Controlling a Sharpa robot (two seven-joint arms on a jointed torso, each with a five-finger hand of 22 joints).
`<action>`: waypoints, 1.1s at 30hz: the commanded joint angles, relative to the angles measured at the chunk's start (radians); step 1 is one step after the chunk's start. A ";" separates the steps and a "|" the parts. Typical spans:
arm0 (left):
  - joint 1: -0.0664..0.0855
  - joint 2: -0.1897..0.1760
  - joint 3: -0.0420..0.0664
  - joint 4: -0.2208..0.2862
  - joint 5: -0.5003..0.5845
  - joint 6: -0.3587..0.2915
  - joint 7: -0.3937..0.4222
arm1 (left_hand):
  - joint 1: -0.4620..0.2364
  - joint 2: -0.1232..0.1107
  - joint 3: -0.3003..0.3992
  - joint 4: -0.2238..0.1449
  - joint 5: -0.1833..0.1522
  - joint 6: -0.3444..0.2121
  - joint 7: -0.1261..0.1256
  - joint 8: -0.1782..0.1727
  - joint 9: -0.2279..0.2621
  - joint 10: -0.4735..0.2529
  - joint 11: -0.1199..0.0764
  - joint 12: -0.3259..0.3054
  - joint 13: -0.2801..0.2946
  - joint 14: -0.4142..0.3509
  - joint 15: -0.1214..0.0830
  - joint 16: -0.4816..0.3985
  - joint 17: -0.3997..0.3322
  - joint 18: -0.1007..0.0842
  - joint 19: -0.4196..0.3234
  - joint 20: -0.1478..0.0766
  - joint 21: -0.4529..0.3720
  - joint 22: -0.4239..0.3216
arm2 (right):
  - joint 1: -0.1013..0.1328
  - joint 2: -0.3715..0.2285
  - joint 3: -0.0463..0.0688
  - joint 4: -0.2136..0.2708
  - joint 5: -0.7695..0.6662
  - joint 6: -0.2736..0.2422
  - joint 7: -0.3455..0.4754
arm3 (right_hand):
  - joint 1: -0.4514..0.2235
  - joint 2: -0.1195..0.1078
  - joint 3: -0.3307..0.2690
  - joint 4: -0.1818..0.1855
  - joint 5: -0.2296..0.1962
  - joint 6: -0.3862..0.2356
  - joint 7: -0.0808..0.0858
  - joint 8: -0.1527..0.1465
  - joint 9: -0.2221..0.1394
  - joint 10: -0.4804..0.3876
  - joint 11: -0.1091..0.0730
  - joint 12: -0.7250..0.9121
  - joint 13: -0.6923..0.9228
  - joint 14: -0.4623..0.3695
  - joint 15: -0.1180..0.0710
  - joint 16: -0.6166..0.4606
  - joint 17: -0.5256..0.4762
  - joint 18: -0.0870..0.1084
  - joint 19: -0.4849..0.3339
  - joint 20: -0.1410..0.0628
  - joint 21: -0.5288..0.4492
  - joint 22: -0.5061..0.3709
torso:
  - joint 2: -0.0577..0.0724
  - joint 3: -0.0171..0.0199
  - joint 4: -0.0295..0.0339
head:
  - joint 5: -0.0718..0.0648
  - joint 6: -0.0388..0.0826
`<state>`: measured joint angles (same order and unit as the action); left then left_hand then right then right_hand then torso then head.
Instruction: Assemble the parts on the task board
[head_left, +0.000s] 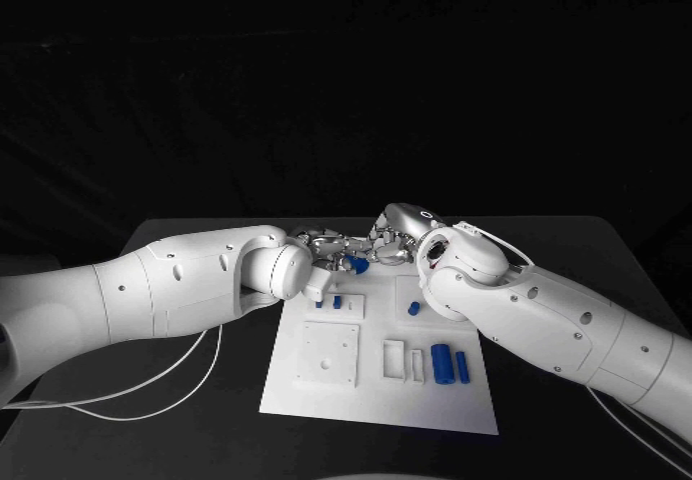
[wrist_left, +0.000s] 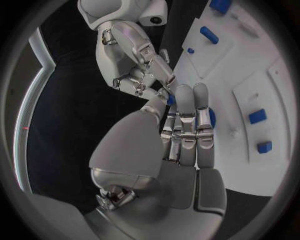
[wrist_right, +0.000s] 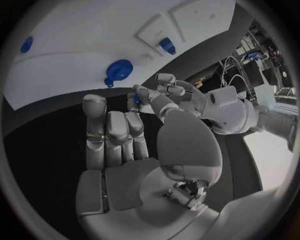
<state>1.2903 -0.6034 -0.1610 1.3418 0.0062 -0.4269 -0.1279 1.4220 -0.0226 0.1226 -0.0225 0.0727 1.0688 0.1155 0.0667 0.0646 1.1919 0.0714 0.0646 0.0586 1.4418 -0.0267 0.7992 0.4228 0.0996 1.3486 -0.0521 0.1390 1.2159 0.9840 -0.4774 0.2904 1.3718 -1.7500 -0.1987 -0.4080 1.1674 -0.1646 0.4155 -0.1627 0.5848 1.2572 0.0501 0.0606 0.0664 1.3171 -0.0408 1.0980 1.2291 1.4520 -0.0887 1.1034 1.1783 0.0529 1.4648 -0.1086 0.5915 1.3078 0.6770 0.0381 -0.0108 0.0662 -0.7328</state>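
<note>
Where both hands meet above white board (head_left: 378, 400) far edge: left hand (head_left: 325, 246), right hand (head_left: 387, 238) fingertip to fingertip around small blue part (head_left: 356, 264); actual holder hidden, cannot tell.

Head view: high camera looking down and forward onto the black table (head_left: 188, 420), taking in the whole task board (head_left: 382, 365) from farther back. Left wrist view: fisheye set close behind the left hand (wrist_left: 184, 132), facing along its fingers toward the board (wrist_left: 250, 80). Right wrist view: same arrangement behind the right hand (wrist_right: 119, 145). All three views share the board's far end, where both hands meet.
</note>
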 joint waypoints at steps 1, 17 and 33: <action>0.000 0.003 0.001 0.001 0.006 -0.003 0.027 | 0.000 0.006 0.031 -0.006 0.001 0.010 0.001 -0.001 0.000 0.010 -0.001 -0.006 -0.001 -0.004 -0.008 0.015 0.006 -0.007 -0.012 0.001 0.010 0.014 | -0.001 0.001 0.000 0.001 -0.004 0.014 0.003 | 0.003 -0.003 -0.001 0.002 -0.005 0.003 0.000 0.002 0.001 0.006 0.000 -0.004 0.001 0.004 -0.004 -0.004 0.001 0.013 0.037 -0.006 -0.005 0.062 | 0.000 0.0000 0.0000 | 0.000 -0.001; 0.000 0.004 0.001 0.001 0.011 -0.018 0.033 | -0.018 0.013 0.161 -0.052 -0.011 0.083 -0.016 0.002 0.002 0.081 -0.026 -0.005 0.000 -0.011 -0.021 0.052 0.014 -0.014 -0.031 -0.011 0.032 0.077 | -0.001 0.004 0.000 0.003 -0.005 0.017 0.002 | 0.003 -0.002 -0.002 0.002 -0.005 0.002 0.000 0.002 0.001 0.005 0.000 -0.005 0.001 0.004 -0.004 -0.006 0.001 0.013 0.037 -0.006 -0.006 0.061 | 0.000 0.0007 0.0001 | 0.000 -0.001; 0.000 0.008 0.001 0.002 0.042 -0.021 0.062 | 0.011 0.042 0.150 -0.113 -0.001 0.146 -0.024 0.003 0.004 0.143 -0.045 -0.005 0.002 -0.009 -0.035 0.074 0.020 -0.019 -0.041 -0.027 0.038 0.110 | -0.001 0.010 0.000 -0.003 -0.010 0.016 0.001 | 0.004 -0.003 -0.006 0.001 -0.021 -0.002 0.001 0.002 0.001 0.000 0.001 -0.014 -0.004 0.002 -0.004 -0.012 -0.003 0.014 0.035 -0.006 -0.015 0.060 | 0.000 0.0000 0.0001 | 0.001 -0.002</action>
<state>1.2879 -0.6014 -0.1638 1.3362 0.0280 -0.4568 -0.1089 1.4206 0.0114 0.2716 -0.1307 0.0687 1.2094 0.0926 0.0650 0.0664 1.3051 0.0515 0.0554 0.0577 1.4332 -0.0541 0.8706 0.4412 0.0774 1.3113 -0.0752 0.1706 1.3081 0.9861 -0.4705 0.2928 1.3699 -1.7520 -0.1987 -0.4087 1.1674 -0.1646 0.4155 -0.1628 0.5663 1.2572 0.0501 0.0609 0.0669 1.3172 -0.0408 1.0912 1.2268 1.4519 -0.0887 1.0945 1.1768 0.0530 1.4648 -0.1086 0.5801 1.3079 0.6770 0.0384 -0.0107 0.0668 -0.7347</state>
